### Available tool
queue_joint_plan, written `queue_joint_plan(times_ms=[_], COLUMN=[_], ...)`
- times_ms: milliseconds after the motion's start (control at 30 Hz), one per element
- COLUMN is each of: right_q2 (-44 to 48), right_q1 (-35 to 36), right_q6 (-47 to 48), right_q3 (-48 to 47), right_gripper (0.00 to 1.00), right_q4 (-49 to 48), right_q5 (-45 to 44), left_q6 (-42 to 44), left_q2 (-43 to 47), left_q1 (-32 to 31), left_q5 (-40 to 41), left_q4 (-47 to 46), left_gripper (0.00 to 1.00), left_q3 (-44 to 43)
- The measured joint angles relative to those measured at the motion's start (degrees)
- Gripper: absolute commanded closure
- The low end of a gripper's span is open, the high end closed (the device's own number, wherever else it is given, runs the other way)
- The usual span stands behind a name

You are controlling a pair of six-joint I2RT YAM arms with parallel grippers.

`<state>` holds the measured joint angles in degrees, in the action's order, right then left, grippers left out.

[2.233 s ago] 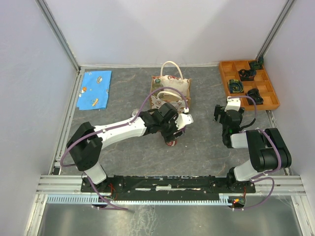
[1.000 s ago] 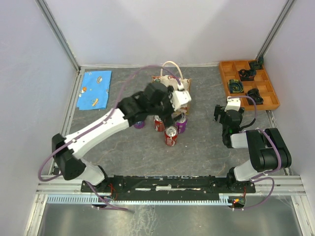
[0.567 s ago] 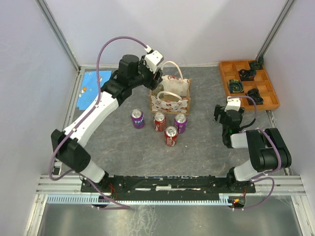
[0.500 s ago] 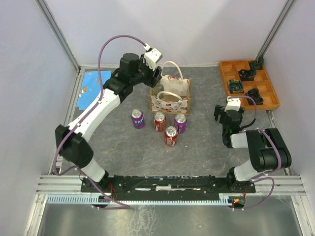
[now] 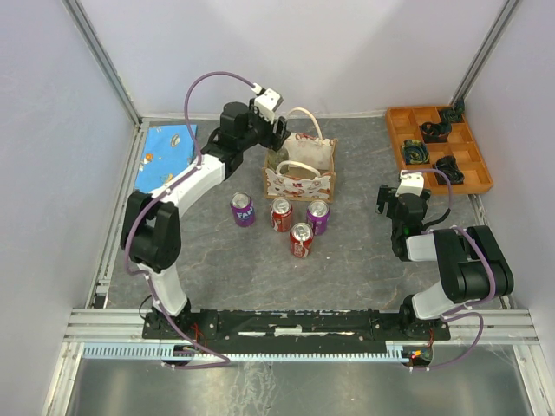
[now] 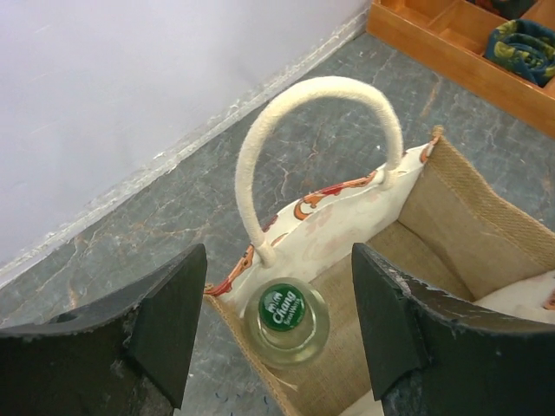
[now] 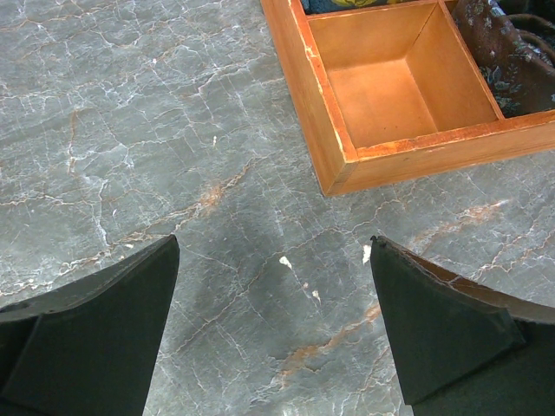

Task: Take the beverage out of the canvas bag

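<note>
Canvas bag (image 5: 299, 184) sat upright on the grey table (image 5: 364, 260), well back toward the far wall, and you had the left gripper (image 6: 277, 256) poised right over its left end, jaws spread wide with nothing between them. Straight below that gap, in the left wrist view, a glass bottle (image 6: 286, 314) with a green cap stood upright inside the bag, tucked into the corner at the foot of one cream handle (image 6: 321, 87) that arched up behind it. The rest of the bag's burlap interior that showed in that view looked bare. Out front of the bag, four cans stood in a loose cluster on the table: a purple can (image 5: 242, 209) to the left, a red can (image 5: 281, 214) beside it, a second purple can (image 5: 317, 217), and another red can (image 5: 301, 239) nearest the arms. A blue patterned cloth (image 5: 165, 156) lay flat in the far left corner. Over on your right, the right gripper (image 7: 273, 247) hung low above bare table, jaws wide apart and holding nothing, near the closest corner of the orange tray (image 7: 338, 165).
</note>
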<state>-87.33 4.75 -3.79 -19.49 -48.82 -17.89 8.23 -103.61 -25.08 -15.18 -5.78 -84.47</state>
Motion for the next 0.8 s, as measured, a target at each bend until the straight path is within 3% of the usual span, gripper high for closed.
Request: queue_joint_plan(times_ms=[267,800], right_q2=[0.0,0.0], right_q1=[0.0,0.0], right_q6=[0.0,0.0], right_q3=[0.0,0.0], right_gripper=[0.01,0.01], right_q4=[0.0,0.0], right_q5=[0.0,0.0], left_q6=[-1.6,-2.4], left_q2=[-5.2,-9.0], left_q1=[1.3,1.3], left_q5=[-1.6,-4.5], left_q4=[-8.4,-9.4], left_gripper=[0.28,0.36], left_q3=[1.9,1.9])
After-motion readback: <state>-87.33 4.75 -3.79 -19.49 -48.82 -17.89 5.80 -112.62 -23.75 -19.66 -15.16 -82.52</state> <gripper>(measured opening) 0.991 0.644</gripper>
